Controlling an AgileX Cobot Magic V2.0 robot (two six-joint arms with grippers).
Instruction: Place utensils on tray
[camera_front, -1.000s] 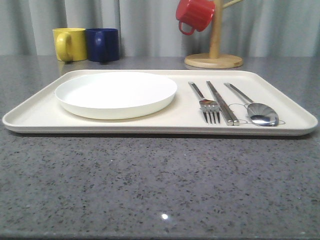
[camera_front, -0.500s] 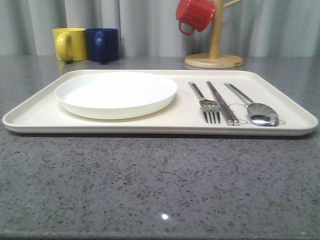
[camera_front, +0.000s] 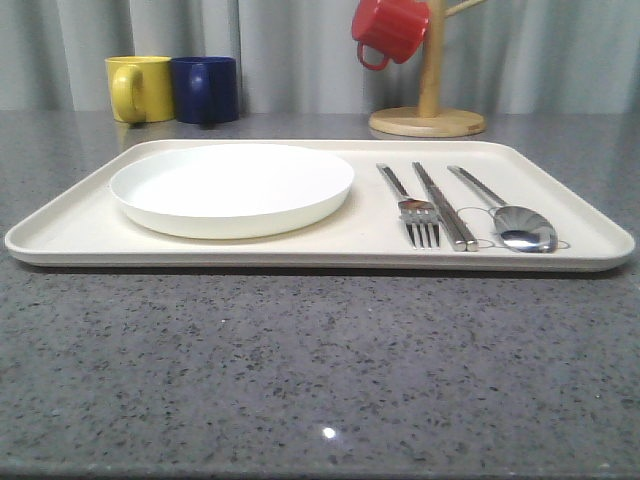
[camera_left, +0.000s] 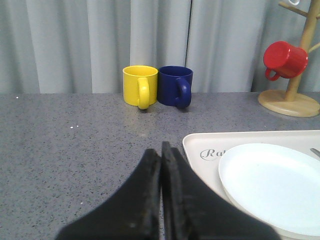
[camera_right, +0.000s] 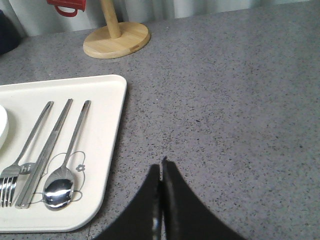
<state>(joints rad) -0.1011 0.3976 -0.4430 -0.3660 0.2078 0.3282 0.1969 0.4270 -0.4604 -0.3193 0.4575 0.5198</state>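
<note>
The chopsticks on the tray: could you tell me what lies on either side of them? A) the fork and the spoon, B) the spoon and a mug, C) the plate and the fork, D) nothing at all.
A: the chopsticks lie on the tray with the fork on one side and the spoon on the other.

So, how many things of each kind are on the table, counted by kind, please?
Mugs: 3 (yellow mug, blue mug, red mug on the wooden stand)
Utensils: 3 (fork, chopsticks, spoon)
Plate: 1
Tray: 1
Stand: 1
Total: 9
</note>
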